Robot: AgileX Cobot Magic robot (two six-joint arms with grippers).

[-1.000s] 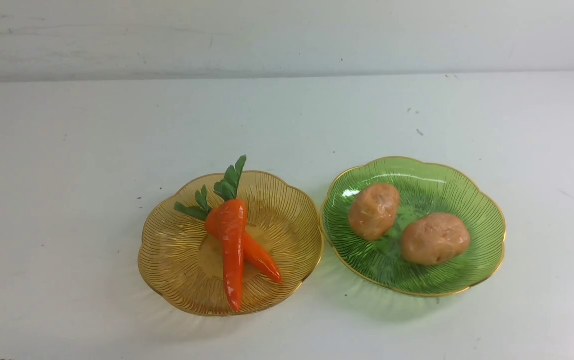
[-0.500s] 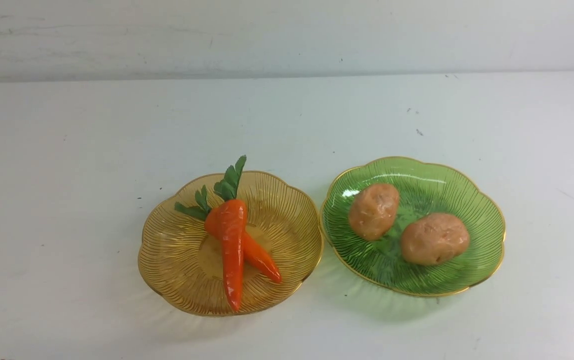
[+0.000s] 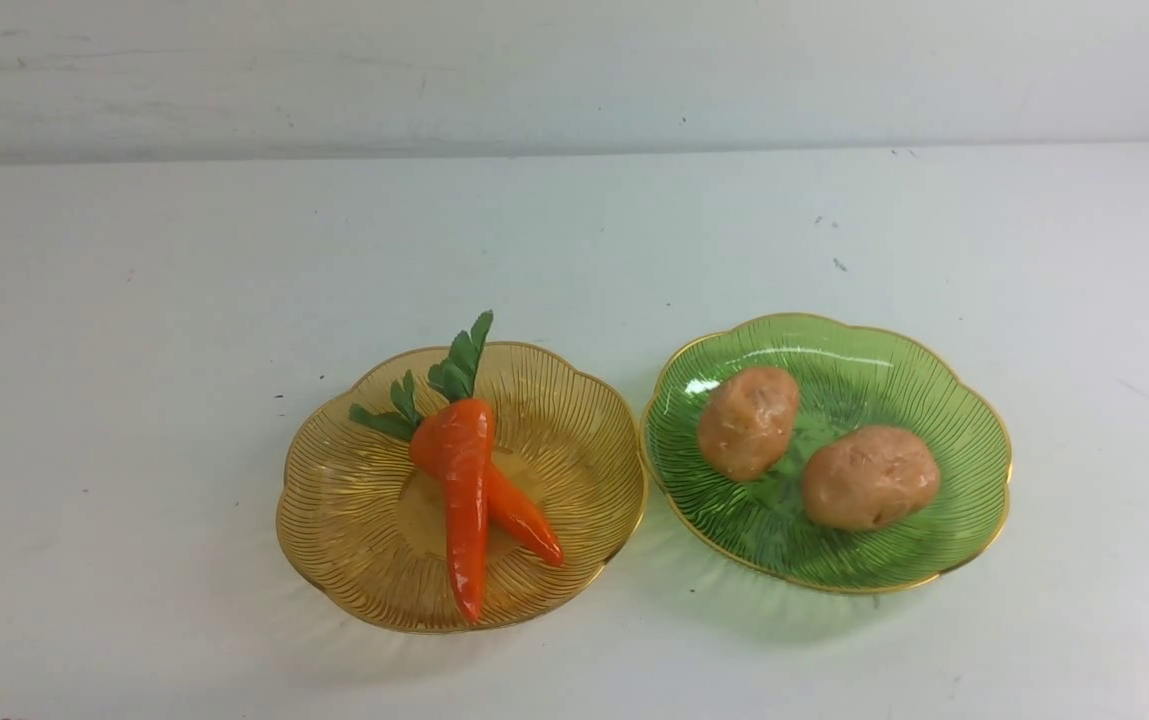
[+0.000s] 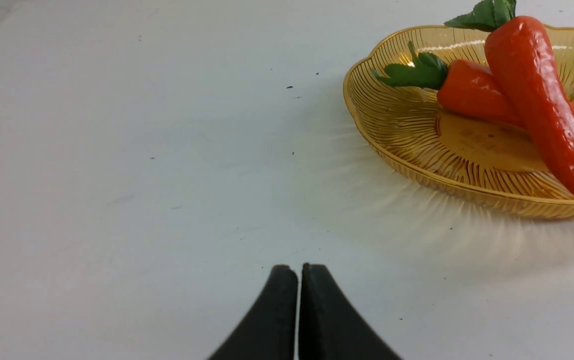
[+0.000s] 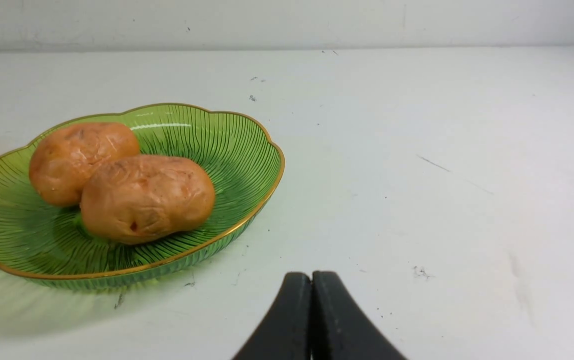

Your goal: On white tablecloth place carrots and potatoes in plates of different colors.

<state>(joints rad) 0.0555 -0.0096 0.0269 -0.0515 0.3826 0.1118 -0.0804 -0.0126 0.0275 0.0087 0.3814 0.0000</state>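
Observation:
On the white tablecloth (image 3: 134,300) two orange carrots (image 3: 466,490) lie crossed in the amber-yellow plate (image 3: 334,520), left of centre. Two tan potatoes (image 3: 748,420) (image 3: 870,477) lie in the green plate (image 3: 954,420) beside it on the right. Neither gripper shows in the front view. In the left wrist view my left gripper (image 4: 299,270) is shut and empty over bare cloth, apart from the amber plate (image 4: 391,115) and its carrots (image 4: 536,95). In the right wrist view my right gripper (image 5: 311,277) is shut and empty, apart from the green plate (image 5: 247,150) and potatoes (image 5: 147,197).
A pale wall (image 3: 574,70) runs along the back edge of the table. The two plates almost touch at their rims. Small dark specks (image 3: 839,265) dot the cloth behind the green plate.

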